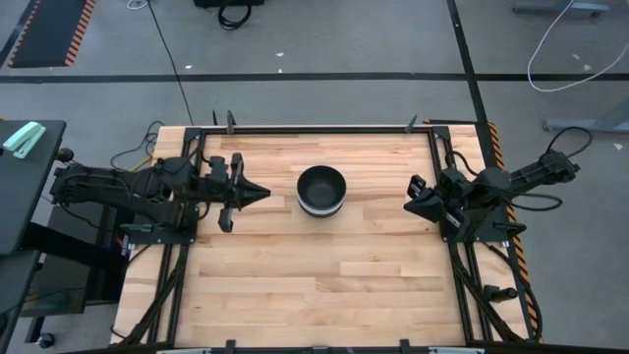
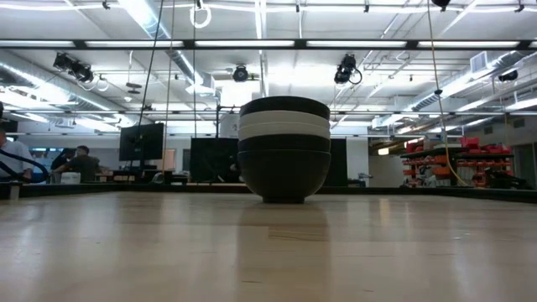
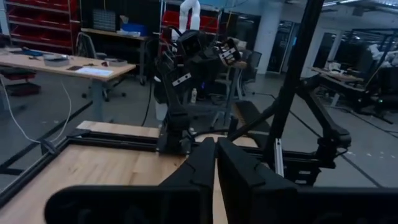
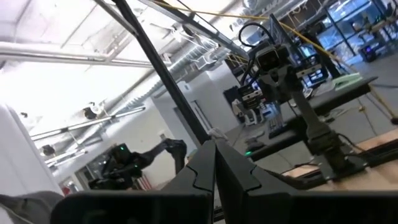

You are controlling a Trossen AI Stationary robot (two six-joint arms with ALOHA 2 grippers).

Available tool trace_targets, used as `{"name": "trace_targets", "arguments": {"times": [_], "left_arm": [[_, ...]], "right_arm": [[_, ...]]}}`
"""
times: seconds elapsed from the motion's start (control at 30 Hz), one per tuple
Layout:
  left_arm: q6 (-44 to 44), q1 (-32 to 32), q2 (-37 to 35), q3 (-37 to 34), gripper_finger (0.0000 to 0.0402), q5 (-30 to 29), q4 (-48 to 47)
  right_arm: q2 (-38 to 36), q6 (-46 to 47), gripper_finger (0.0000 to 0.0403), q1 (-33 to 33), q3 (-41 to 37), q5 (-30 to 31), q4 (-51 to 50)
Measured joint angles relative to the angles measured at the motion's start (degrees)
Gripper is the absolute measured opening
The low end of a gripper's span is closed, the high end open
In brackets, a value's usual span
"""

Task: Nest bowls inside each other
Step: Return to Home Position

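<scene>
A stack of nested bowls stands on its base at the middle of the table, slightly toward the far edge. In the low view the stack shows a black bowl at the bottom, a white rim band above it and a black rim on top. My left gripper rests shut at the table's left side, pointing at the stack from a short way off. My right gripper rests shut at the right side, also apart from the stack. Neither wrist view shows the bowls.
The wooden tabletop is bordered by a black metal frame. Cables run along both side rails. People sit at desks far behind the table in the low view.
</scene>
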Motion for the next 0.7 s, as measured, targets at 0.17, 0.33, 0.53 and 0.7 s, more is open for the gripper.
{"name": "trace_targets", "arguments": {"times": [0.17, 0.33, 0.53, 0.7], "left_arm": [[-3.05, 0.08, 0.00, 0.00, 0.0031, 0.00, -0.55], [-3.40, 1.96, -2.14, 0.00, 0.0036, 0.00, -1.45], [-3.70, 3.76, -10.63, 0.00, 0.0028, 0.00, -7.77], [-3.41, 3.69, -16.18, 0.00, 0.0023, 0.04, -8.46]], "right_arm": [[-0.01, 2.67, 0.0018, 0.00, 0.00, 0.00, 0.02], [-2.23, -0.50, 0.0018, 0.00, 0.00, -0.19, 1.00], [-9.16, -4.39, 0.0018, 0.02, 0.01, -2.45, 1.03], [-13.39, -7.11, 0.0018, 0.00, 0.07, -2.99, -0.37]]}}
